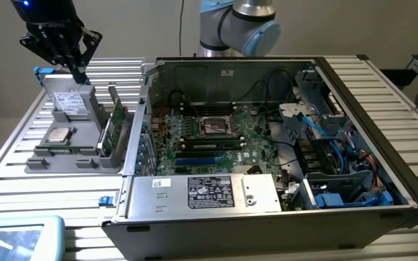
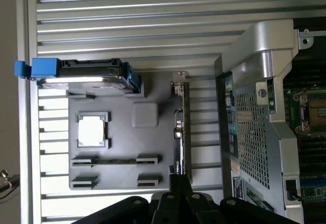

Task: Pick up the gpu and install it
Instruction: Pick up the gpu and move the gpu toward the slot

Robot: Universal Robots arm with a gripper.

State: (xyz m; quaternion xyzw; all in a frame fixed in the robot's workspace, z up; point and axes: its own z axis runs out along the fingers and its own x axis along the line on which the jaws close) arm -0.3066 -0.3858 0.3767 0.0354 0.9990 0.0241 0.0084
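The black gripper (image 1: 79,72) hangs over the far left part of the scene in the exterior view, its fingers clenched together with nothing between them. It touches nothing and stands clear above a grey moulded holder tray (image 1: 43,164) that lies on the slatted aluminium table (image 1: 20,187).

The gpu (image 1: 115,124), a thin flat card with a green circuit board face, stands on edge in a slot along the tray's right side in the exterior view, just beside the wall of the open black computer case (image 1: 406,182). In the wrist view the card shows edge-on, in line with the closed fingertips (image 2: 179,184).

On the same tray, a silver boxy drive with a white label (image 1: 69,103) leans at the far end, and a small square silver processor chip (image 1: 60,134) lies flat nearer the camera. Both sit to the left of the card.

Inside the case, a green motherboard (image 1: 216,136) lies flat, with a silver power supply box (image 1: 202,193) along the near edge. The blue-grey robot arm joint (image 1: 241,24) stands behind the case on the far side.
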